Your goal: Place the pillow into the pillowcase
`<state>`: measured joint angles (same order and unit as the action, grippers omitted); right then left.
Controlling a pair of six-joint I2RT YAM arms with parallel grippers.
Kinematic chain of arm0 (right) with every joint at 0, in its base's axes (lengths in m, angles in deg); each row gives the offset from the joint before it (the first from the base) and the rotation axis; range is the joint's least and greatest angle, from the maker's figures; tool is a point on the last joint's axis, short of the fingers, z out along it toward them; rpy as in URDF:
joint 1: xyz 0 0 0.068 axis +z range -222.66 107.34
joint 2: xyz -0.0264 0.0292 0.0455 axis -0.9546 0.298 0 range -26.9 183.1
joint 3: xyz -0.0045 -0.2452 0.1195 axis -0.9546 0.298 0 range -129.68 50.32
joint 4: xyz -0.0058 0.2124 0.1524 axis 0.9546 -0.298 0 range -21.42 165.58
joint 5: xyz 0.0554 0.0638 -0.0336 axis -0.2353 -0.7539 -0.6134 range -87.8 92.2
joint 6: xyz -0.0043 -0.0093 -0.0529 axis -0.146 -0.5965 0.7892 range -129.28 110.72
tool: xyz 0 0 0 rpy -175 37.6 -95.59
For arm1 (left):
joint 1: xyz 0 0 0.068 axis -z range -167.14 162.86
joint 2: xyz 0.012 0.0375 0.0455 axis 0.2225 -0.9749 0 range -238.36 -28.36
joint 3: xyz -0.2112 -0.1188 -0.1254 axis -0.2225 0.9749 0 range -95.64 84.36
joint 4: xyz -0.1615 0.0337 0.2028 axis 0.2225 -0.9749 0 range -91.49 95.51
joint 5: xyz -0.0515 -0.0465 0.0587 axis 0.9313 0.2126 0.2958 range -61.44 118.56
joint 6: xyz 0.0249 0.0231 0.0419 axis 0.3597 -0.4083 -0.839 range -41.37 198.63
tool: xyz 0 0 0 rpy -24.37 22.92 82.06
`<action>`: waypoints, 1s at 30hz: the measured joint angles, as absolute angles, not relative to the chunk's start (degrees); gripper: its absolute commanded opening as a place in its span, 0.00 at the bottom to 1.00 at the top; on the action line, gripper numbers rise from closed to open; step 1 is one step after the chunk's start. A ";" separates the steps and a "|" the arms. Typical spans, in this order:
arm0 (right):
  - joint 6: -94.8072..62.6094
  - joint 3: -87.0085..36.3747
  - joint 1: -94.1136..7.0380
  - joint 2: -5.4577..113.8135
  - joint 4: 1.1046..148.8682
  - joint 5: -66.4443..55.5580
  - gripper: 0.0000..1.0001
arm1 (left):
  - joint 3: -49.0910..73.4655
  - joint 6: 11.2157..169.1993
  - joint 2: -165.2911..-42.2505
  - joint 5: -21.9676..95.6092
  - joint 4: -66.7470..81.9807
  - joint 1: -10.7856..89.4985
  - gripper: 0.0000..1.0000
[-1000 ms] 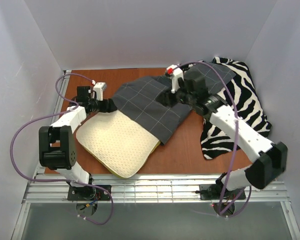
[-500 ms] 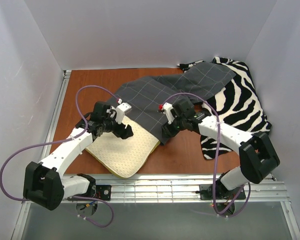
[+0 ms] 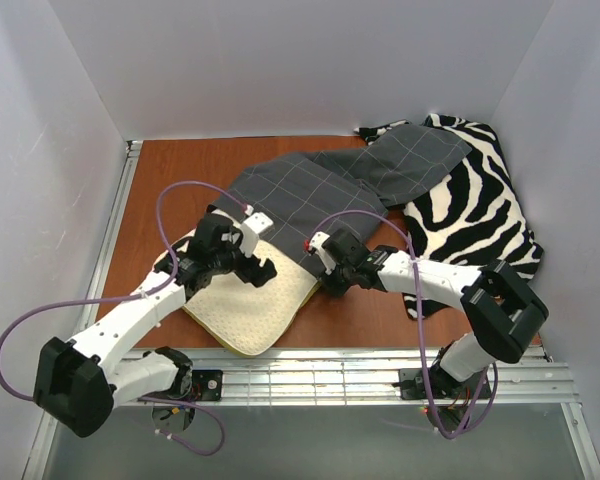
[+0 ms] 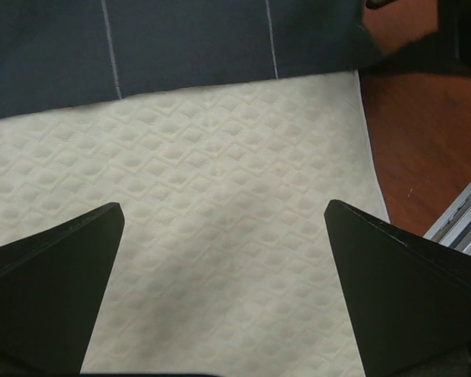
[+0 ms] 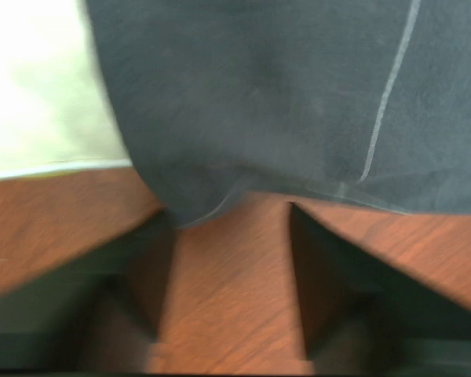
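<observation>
The cream dimpled pillow [image 3: 242, 305] lies on the table at the near left, its far edge under the dark grey grid-lined pillowcase [image 3: 305, 195]. My left gripper [image 3: 259, 269] hovers open over the pillow's right half. In the left wrist view its dark fingers [image 4: 55, 275] frame the pillow [image 4: 220, 157], with the pillowcase [image 4: 180, 39] edge beyond. My right gripper [image 3: 328, 282] sits low at the pillowcase's near corner. In the right wrist view that gripper [image 5: 229, 210] is open over bare wood, and the pillowcase [image 5: 282, 94] corner lies just ahead of its tips.
A black-and-white zebra-striped fabric [image 3: 470, 215] is heaped at the right, partly under the pillowcase's far end. The brown table [image 3: 170, 175] is walled by white panels. A metal rail [image 3: 310, 375] runs along the near edge, also visible in the left wrist view as a rail [image 4: 463, 224].
Both arms moved toward the near edge. The left gripper moved onto the pillow's right half and opened wider. The right gripper came down to the pillowcase's near corner.
</observation>
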<state>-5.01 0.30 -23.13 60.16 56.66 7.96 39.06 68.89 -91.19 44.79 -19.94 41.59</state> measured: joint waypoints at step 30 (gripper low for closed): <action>-13.32 0.52 -31.89 50.59 63.79 -23.34 0.08 | 42.34 75.82 -102.69 29.31 -11.07 56.08 0.00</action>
<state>-13.32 0.52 -31.89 50.59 63.79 -23.34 42.34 75.82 -102.69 29.31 -11.07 56.08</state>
